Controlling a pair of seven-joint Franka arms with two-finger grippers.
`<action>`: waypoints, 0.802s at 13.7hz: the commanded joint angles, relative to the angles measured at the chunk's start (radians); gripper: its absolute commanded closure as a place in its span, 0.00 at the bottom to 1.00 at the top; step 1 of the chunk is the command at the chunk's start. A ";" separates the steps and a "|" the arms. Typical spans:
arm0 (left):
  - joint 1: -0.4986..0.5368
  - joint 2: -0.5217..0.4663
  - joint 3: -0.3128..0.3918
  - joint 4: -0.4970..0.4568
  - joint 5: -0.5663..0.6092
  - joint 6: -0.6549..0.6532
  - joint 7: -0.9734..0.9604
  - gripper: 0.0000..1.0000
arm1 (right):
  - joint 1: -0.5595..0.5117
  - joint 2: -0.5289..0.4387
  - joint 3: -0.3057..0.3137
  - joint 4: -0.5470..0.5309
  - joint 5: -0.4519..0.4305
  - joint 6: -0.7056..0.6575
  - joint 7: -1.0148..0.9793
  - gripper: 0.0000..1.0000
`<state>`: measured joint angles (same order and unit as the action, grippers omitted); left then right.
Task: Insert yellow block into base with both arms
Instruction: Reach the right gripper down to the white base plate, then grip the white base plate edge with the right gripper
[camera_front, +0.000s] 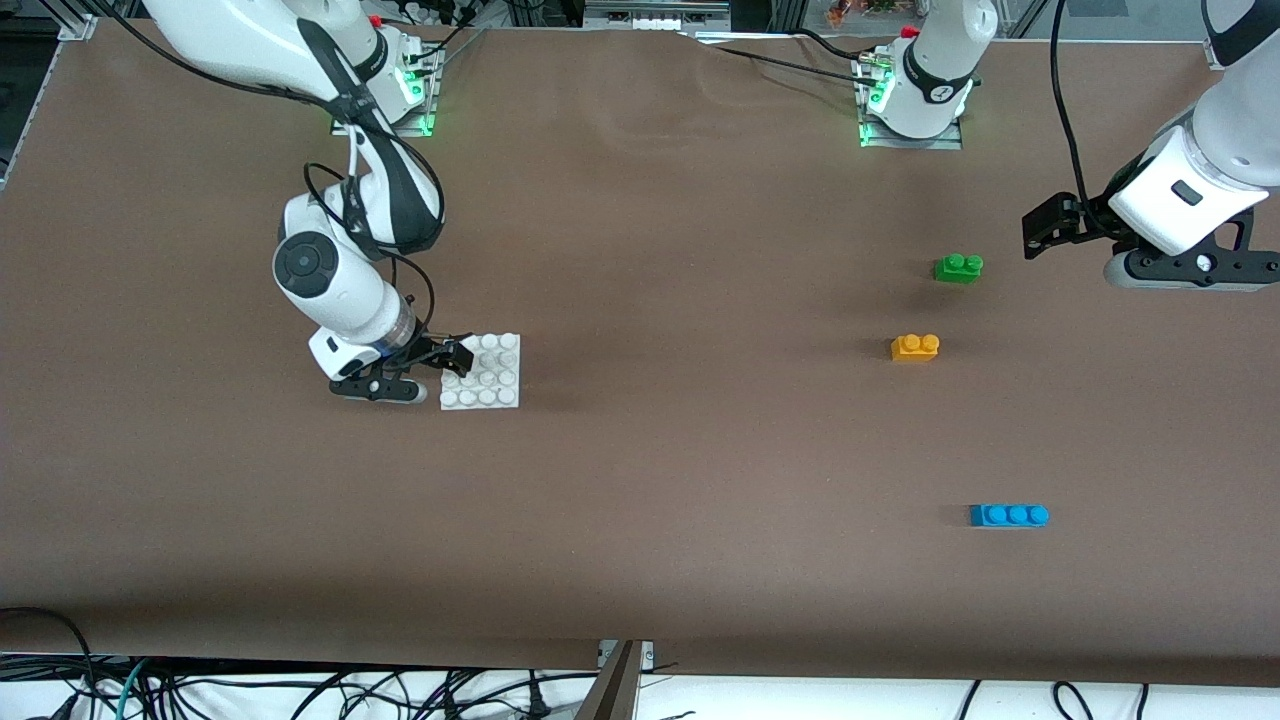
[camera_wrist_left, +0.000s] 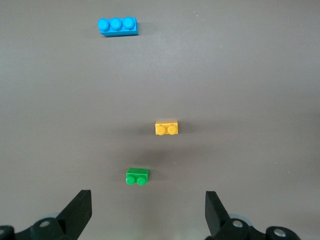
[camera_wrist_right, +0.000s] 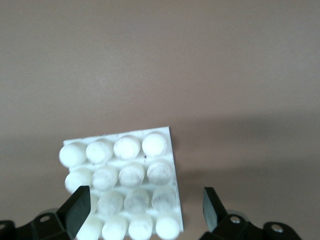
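The yellow block lies on the table toward the left arm's end, between a green brick and a blue brick; it shows in the left wrist view too. The white base lies toward the right arm's end. My right gripper is open and low at the base's edge. In the right wrist view the base reaches in between the open fingers of the right gripper. My left gripper is open and empty in the air, near the green brick; it also shows in the left wrist view.
A green two-stud brick lies farther from the front camera than the yellow block, and a blue three-stud brick lies nearer. Both show in the left wrist view, the green brick and the blue brick. Brown cloth covers the table.
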<state>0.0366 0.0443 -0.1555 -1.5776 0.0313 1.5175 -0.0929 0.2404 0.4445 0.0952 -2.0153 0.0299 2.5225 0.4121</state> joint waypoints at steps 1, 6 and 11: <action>-0.003 0.006 0.008 0.024 -0.027 -0.020 0.007 0.00 | 0.000 0.045 0.009 -0.005 -0.010 0.068 0.042 0.01; -0.003 0.006 0.008 0.024 -0.027 -0.020 0.007 0.00 | 0.029 0.072 0.009 -0.013 -0.010 0.093 0.092 0.07; 0.002 0.006 0.008 0.024 -0.027 -0.020 0.007 0.00 | 0.028 0.069 0.008 -0.043 -0.013 0.111 0.076 0.11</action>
<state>0.0370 0.0445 -0.1549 -1.5775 0.0313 1.5169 -0.0929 0.2711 0.5282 0.1005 -2.0276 0.0298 2.6102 0.4809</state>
